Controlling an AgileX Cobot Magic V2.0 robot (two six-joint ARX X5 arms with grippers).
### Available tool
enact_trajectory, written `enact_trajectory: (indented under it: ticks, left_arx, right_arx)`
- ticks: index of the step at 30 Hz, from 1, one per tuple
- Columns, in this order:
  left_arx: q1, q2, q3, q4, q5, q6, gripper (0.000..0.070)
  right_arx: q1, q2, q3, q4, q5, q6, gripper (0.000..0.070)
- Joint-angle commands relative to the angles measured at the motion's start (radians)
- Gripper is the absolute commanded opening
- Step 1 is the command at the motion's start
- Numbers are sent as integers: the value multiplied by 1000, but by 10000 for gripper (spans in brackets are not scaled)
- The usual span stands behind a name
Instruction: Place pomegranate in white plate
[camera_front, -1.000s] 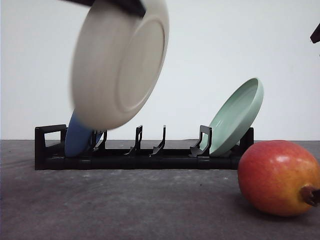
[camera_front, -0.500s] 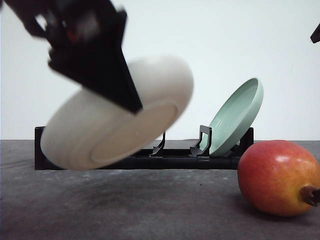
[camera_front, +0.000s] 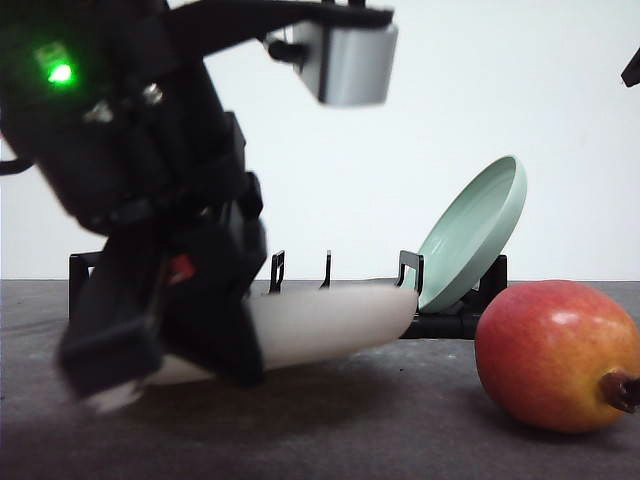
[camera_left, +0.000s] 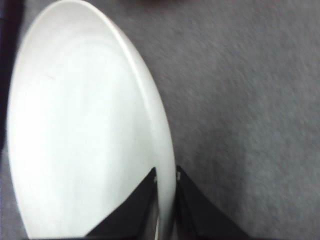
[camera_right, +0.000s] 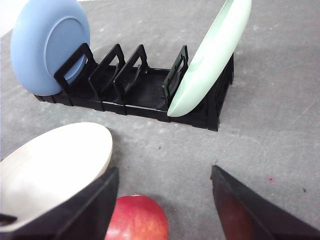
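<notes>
Gripping white plate (camera_left: 85, 130) rim, left hand (camera_left: 166, 192), pomegranate (camera_front: 555, 355) beside, no legible writing

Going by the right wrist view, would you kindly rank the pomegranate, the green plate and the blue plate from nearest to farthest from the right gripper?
1. Pomegranate: just off the open right gripper.
2. Green plate: leaning at the rack's near end.
3. Blue plate: at the rack's far end.

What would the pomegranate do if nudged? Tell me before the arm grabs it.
The pomegranate looks round and rests on flat table, so it would probably roll. Its glossy skin may slip between fingers. It seems firm, unlikely to squash.
</notes>
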Motion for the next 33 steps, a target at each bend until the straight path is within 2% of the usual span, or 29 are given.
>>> enact_trajectory:
  ticks: [1,8,11,13,18,20,23,28,33]
  left_arx:
    - [-15,22,6,-16,8,9,45]
    - [-14,22,9,-74,1,-4,218]
    - [-1,11,21,-138,17,-41,336]
    - [18,-13,33,-185,60,-79,398]
    - [97,-133,43,-231,228,-181,401]
    - [146,-197,43,-240,306,-233,400]
    - [239,-294,43,-247,376,-299,399]
    - [411,-441,43,-233,412,-349,395]
    - [596,-539,43,-215,411,-349,395]
  right_arx:
    - [4,3,15,10,3,0,371]
    - [4,3,15,10,4,0,371]
    - [4,3,15,10,3,0,371]
    - [4,3,15,10,3,0,371]
    - [4,3,15,10,3,0,371]
    - [4,3,15,10,3,0,371]
    - [4,3,15,10,3,0,371]
    - [4,3,15,10,0,0,371]
    - [4,3,15,10,-5,1,371]
